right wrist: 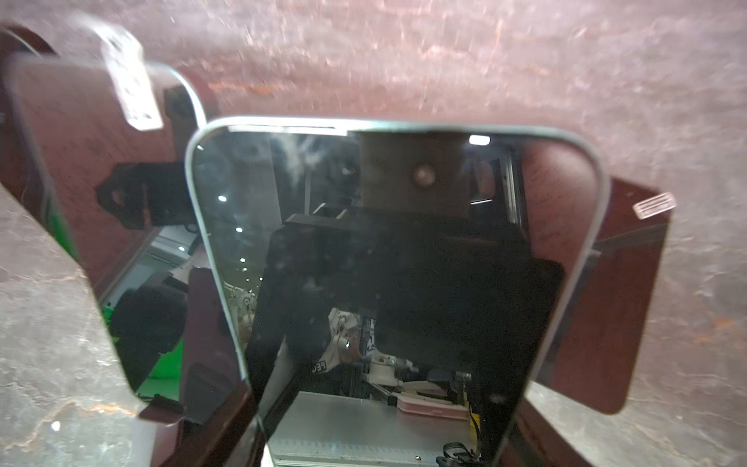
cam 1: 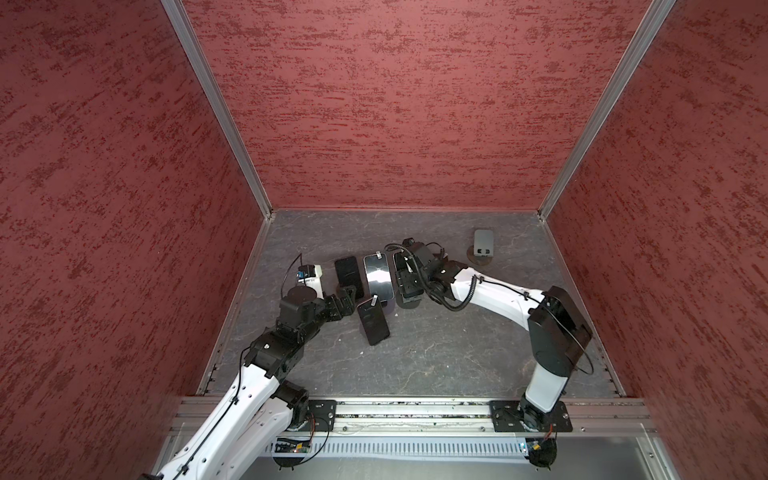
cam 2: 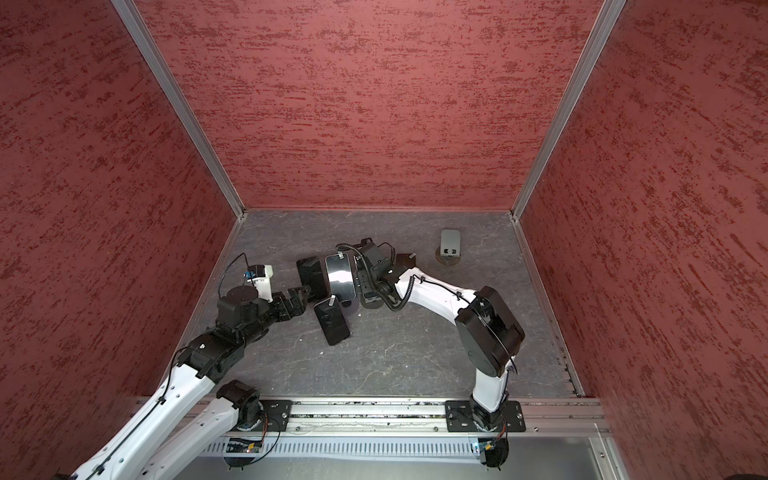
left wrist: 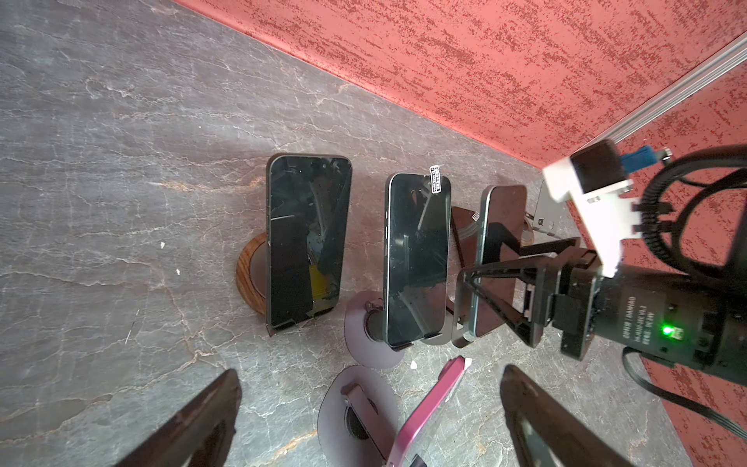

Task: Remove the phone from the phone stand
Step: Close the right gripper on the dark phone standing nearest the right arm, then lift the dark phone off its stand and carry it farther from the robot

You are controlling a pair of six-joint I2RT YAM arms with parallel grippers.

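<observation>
Several phones lean on stands in a row at mid-table. My right gripper (cam 1: 401, 284) (cam 2: 365, 286) (left wrist: 471, 307) is shut on the second phone (right wrist: 396, 263) (left wrist: 499, 250) from the right, with a finger on each long edge. This phone's dark glass fills the right wrist view. Another phone with a sticker tab shows behind it, and a round dark base (cam 1: 409, 302) lies below the gripper. My left gripper (cam 1: 347, 298) (cam 2: 297, 301) (left wrist: 370, 376) is open beside the front phone (cam 1: 372, 320), a pink-edged one (left wrist: 428, 408) leaning on a round grey stand (left wrist: 343, 412).
A black phone (left wrist: 307, 238) rests on a wooden round stand (left wrist: 250, 279). Next to it is a phone with a sticker tab (left wrist: 418, 258) (cam 1: 378, 276). An empty grey stand (cam 1: 483, 245) (cam 2: 450, 245) sits at the back right. Red walls enclose the table.
</observation>
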